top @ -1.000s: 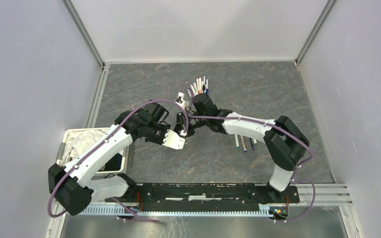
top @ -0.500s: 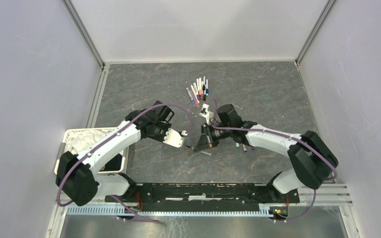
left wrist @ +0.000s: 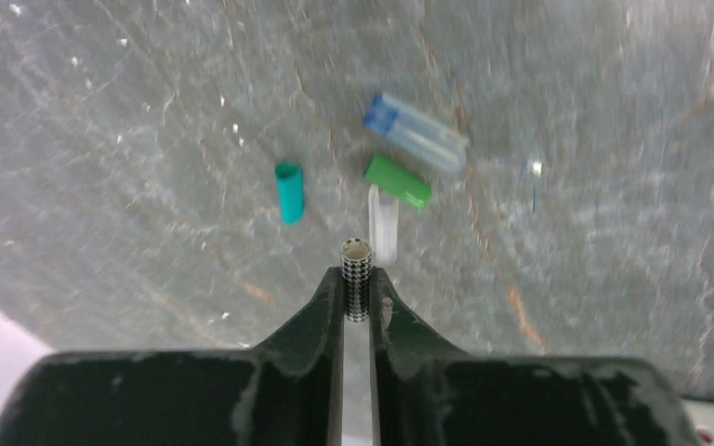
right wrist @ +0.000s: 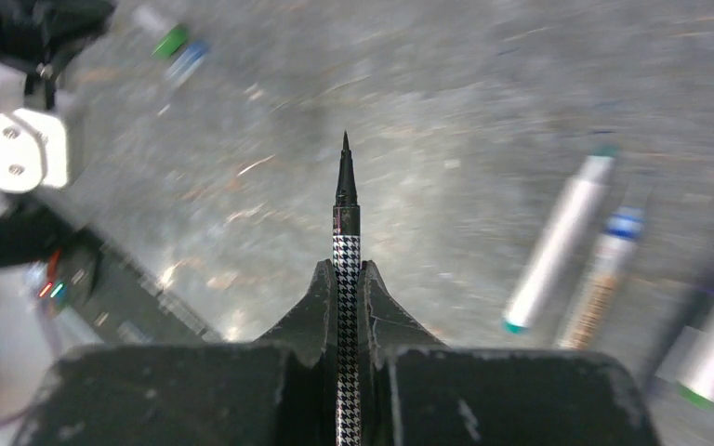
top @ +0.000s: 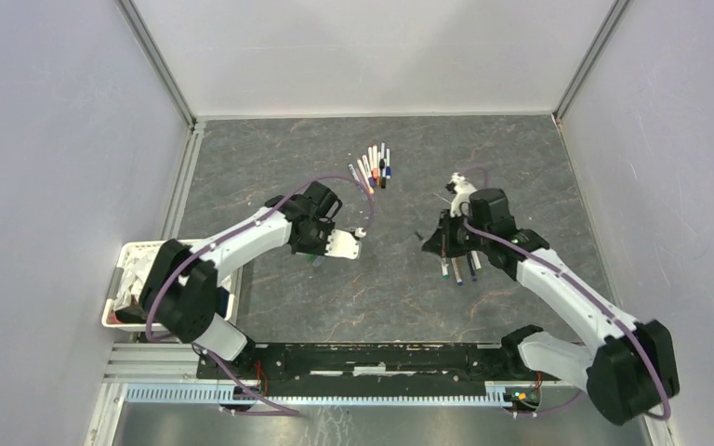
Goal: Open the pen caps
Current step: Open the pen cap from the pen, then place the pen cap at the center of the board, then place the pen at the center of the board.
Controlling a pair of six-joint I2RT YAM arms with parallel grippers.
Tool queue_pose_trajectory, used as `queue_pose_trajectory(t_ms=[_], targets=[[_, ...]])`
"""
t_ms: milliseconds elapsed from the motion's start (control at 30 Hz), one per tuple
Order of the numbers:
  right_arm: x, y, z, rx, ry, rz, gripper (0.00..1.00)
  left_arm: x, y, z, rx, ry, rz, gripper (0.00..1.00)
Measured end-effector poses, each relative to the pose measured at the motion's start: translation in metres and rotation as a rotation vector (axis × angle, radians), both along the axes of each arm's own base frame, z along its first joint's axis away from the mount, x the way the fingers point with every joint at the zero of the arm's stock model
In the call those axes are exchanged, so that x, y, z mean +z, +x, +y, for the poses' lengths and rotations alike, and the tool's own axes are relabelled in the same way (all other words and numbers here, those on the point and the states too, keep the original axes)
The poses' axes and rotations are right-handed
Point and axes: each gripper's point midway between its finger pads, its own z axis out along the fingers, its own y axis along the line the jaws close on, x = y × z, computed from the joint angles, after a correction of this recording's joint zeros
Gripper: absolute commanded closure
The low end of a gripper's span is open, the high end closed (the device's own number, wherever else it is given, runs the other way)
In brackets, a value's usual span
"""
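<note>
My left gripper [left wrist: 356,288] is shut on a short black-and-white houndstooth pen cap [left wrist: 356,269], open end outward, above loose caps on the table: teal [left wrist: 288,192], green [left wrist: 397,181], blue [left wrist: 416,133] and a clear one [left wrist: 383,223]. My right gripper [right wrist: 347,279] is shut on the matching houndstooth pen [right wrist: 347,242], its bare black tip [right wrist: 345,172] pointing away. In the top view the left gripper [top: 358,235] and right gripper [top: 433,243] are well apart. A fan of capped pens [top: 373,168] lies further back. Other pens [top: 459,268] lie below the right gripper.
A white basket [top: 128,263] holding cloth stands at the left edge, by the left arm's base. White-barrelled pens [right wrist: 558,243] lie to the right in the right wrist view. The enclosure walls close off the left, far and right sides.
The grippers were together at the table's middle. They have pulled apart: the right one swung right with the pen, the left one kept the cap and shifted slightly further back.
</note>
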Motion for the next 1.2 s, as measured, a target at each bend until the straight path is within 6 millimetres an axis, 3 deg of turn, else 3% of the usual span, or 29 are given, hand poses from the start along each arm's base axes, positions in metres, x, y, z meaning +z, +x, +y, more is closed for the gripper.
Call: queue_pose_trajectory(t_ms=[200,400,533,733,867,967,1067,1200], targets=[[-0.001,0.028,-0.062,-0.268,-0.172,-0.143,1.0,-0.025,0.02,-0.027,0.073,-0.058,0.054,0.77],[-0.049,0.023,-0.104,-0.402,-0.325,-0.093,1.0,-0.04,0.03,-0.033,0.113,-0.067,0.05,0.76],[-0.069,0.026,-0.116,-0.442,-0.376,-0.078,1.0,-0.044,0.033,-0.033,0.13,-0.067,0.04,0.74],[-0.082,0.04,-0.119,-0.469,-0.402,-0.09,1.0,-0.041,0.033,-0.033,0.155,-0.07,0.042,0.67],[-0.091,0.048,-0.12,-0.482,-0.42,-0.091,1.0,-0.014,0.041,-0.044,0.178,-0.131,0.03,0.55],[-0.098,0.049,-0.123,-0.493,-0.437,-0.089,0.91,0.028,0.055,-0.056,0.2,-0.224,-0.035,0.48],[-0.103,0.046,-0.127,-0.5,-0.45,-0.09,0.75,0.078,0.07,-0.065,0.231,-0.336,-0.12,0.42],[-0.104,0.046,-0.129,-0.505,-0.459,-0.094,0.65,0.117,0.083,-0.067,0.298,-0.436,-0.175,0.24]])
